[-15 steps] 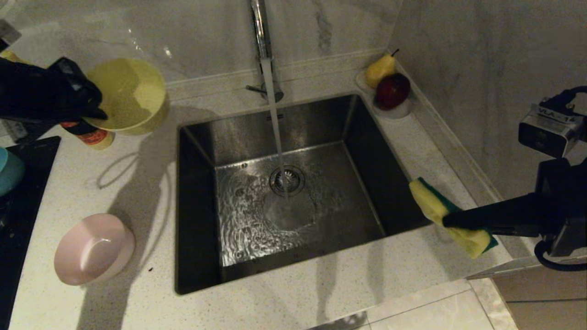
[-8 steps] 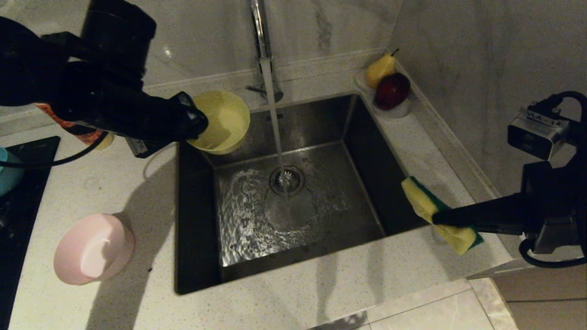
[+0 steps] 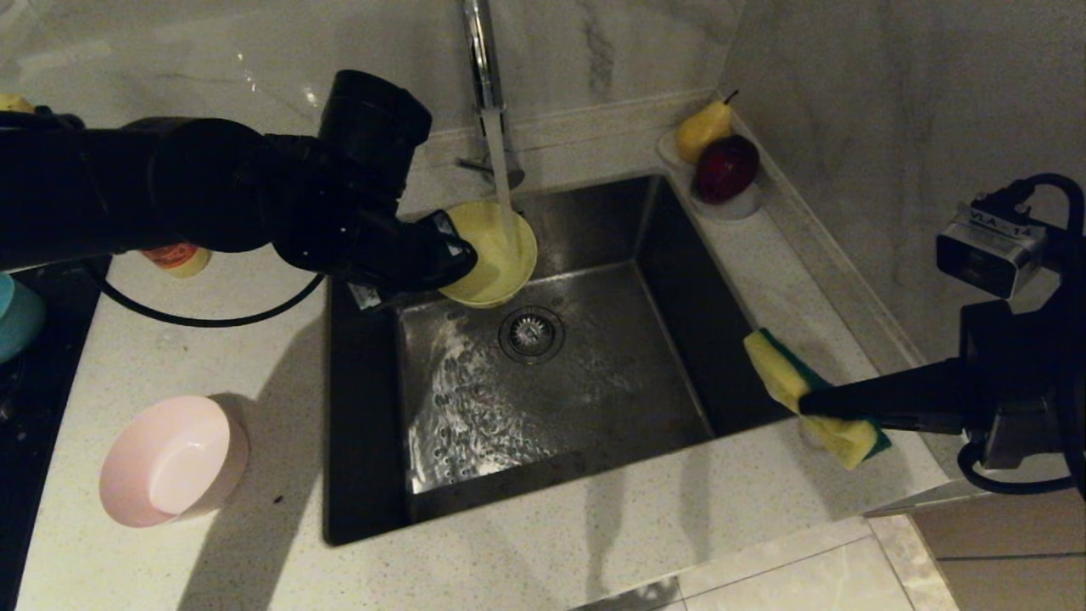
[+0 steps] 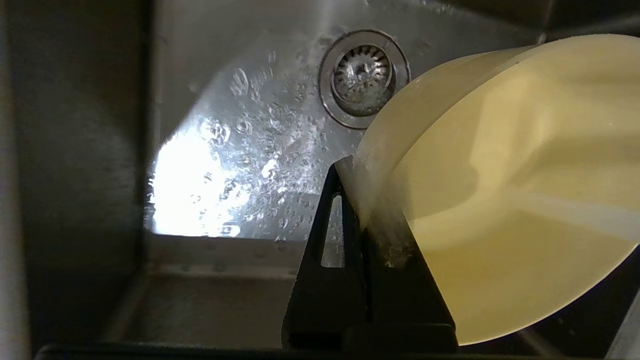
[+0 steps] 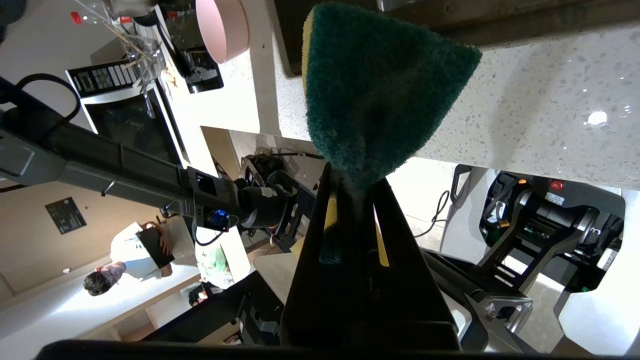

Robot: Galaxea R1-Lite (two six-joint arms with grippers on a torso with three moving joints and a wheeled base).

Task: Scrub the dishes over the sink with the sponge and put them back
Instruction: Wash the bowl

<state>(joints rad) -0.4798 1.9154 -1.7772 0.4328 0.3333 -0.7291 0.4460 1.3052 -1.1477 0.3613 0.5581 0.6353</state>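
Yellow plastic bowl (image 3: 496, 255) under the tap's stream (image 3: 501, 182)
Left gripper (image 3: 458, 255) pinches its smooth round rim over the steel sink (image 3: 679, 339); right gripper (image 3: 806, 406) clamps the foam sponge (image 3: 785, 378) above the speckled bench (image 3: 526, 560).

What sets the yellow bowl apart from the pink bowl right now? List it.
The yellow bowl is pinched by the left gripper and held tilted over the sink under the tap's stream; the pink bowl rests untouched on the counter. The yellow bowl is wet; the pink looks dry. Both are small and round.
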